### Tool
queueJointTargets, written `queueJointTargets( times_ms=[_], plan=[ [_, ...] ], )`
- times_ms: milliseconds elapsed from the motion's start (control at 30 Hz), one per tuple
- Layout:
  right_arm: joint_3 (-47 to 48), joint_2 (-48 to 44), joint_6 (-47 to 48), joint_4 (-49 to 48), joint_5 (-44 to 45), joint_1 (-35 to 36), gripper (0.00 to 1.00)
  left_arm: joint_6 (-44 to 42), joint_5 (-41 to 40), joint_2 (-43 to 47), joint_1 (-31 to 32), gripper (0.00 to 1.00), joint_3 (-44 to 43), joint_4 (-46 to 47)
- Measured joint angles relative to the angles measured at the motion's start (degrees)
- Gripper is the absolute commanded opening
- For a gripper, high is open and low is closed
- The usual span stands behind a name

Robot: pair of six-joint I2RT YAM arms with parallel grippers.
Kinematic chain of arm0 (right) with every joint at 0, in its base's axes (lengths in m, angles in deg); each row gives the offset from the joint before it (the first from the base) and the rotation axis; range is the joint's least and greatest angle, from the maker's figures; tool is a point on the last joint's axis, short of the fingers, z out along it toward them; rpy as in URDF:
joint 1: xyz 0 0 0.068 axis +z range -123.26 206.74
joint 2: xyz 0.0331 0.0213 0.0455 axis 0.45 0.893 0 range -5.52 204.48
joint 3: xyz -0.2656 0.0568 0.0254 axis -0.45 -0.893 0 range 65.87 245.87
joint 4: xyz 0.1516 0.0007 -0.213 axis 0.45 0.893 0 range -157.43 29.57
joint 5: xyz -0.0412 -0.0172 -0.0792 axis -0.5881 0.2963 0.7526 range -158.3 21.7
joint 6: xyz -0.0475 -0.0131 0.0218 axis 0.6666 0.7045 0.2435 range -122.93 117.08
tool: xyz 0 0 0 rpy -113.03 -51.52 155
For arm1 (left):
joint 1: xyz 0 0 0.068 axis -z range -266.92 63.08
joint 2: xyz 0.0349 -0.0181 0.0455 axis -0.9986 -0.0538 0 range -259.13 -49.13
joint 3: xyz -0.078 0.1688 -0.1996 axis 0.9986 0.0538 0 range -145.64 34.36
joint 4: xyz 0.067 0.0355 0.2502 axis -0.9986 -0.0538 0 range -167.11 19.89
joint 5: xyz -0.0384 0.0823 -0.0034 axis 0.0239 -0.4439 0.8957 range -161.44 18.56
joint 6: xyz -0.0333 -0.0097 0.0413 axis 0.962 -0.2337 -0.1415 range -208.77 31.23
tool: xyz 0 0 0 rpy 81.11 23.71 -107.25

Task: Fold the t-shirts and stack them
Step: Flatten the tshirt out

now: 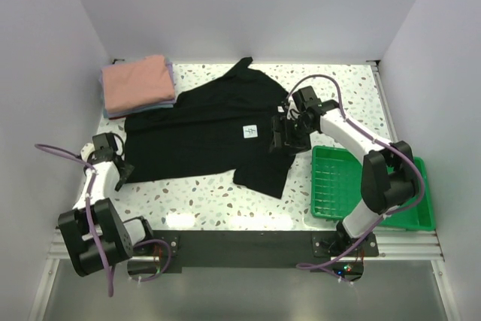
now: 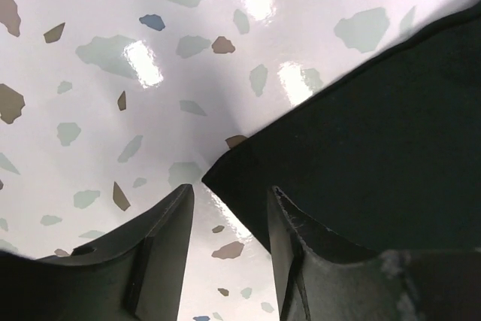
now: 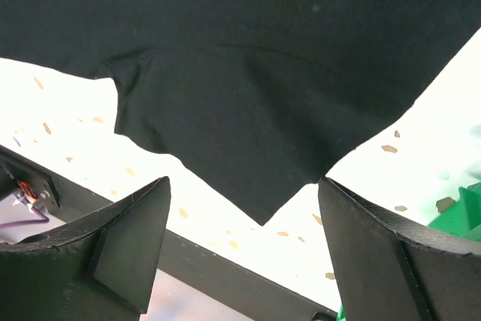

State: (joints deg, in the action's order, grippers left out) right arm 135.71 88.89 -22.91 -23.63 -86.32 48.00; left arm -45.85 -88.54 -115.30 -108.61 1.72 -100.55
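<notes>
At 8 o'clock we see the left gripper (image 1: 123,173), its matte black fingers apart, with the hem corner of the black t-shirt (image 1: 197,134) just ahead of the gap. The soft shirt lies spread flat across the middle of the glossy speckled table (image 1: 203,195), and the folded salmon-pink stack (image 1: 138,85) sits at 10 o'clock. At 3 o'clock the right gripper (image 1: 283,140) hangs with fingers spread wide over the shirt's edge, near the gridded green plastic tray (image 1: 331,178).

- Black t-shirt (image 1: 203,133): soft matt cloth in a fine, even knit, with a small white tag.
- Folded t-shirts (image 1: 137,83): matt cloth, salmon-pink on top.
- Worktop (image 1: 203,199): smooth and glossy, terrazzo-like speckle, bright glare spots.
- Tray (image 1: 334,178): green plastic with a gridded floor.
- Left fingers (image 2: 316,261): dark matt plastic, scuffed along 1 edge.
</notes>
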Motion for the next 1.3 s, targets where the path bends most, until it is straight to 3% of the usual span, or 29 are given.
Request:
queueJointTargets(
  times_ms=[233,767,1033,1300],
  plan=[
    [-2.0,-0.3,0.0,-0.1,-1.1,0.0,0.82,-0.1,0.9,-2.8,-1.9,0.46,0.4,1.9],
    [-5.0,-0.3,-0.1,-0.5,-2.6,0.0,0.82,-2.3,2.6,-6.5,-5.3,0.26,0.3,6.0],
    [-5.0,-0.3,0.4,0.2,-2.5,0.0,0.81,-4.2,3.7,-7.6,-5.4,0.0,-0.3,7.2],
    [-9.0,-4.0,1.0,1.2,-1.7,2.6,0.78,-8.2,5.0,-7.5,-5.4,0.0,-0.7,7.1]
  ],
)
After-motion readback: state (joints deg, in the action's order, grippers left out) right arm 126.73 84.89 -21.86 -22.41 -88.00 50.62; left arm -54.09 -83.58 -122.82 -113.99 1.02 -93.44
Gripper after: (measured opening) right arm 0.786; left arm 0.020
